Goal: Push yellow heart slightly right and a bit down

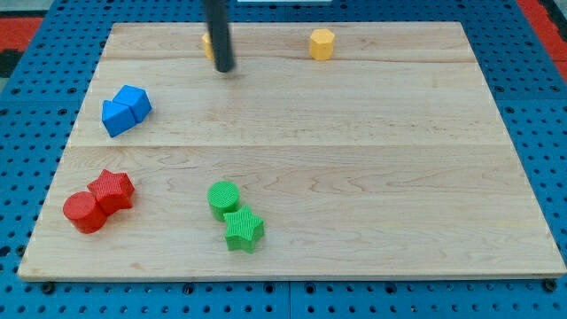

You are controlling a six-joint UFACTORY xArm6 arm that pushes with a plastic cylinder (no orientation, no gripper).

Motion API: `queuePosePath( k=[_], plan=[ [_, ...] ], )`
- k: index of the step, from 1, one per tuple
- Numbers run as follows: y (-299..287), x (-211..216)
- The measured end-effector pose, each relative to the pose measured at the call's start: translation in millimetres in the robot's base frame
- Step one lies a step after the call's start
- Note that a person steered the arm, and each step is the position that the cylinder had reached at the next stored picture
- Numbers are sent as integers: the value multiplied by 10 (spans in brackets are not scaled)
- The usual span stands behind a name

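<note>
The yellow heart (206,44) lies near the view's top, left of centre, mostly hidden behind my rod; only a sliver of yellow shows at the rod's left side. My tip (225,68) rests on the board just below and to the right of that block, seemingly touching it. A yellow hexagon block (322,43) lies further right along the top edge.
Two blue blocks (125,110) sit together at the left. A red cylinder (84,212) and red star (113,190) touch at the lower left. A green cylinder (223,198) and green star (242,229) touch at the bottom centre. The wooden board (372,159) lies on blue pegboard.
</note>
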State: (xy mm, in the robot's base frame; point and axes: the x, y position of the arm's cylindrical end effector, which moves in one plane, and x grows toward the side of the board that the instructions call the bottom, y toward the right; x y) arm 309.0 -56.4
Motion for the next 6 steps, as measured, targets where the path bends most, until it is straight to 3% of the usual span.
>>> queuePosePath(
  k=[1, 2, 3, 4, 5, 6],
  plan=[
    [-361, -199],
    [-1096, -703],
    [-1158, -912],
    [-504, -1095],
    [502, -517],
    [811, 104]
  ],
)
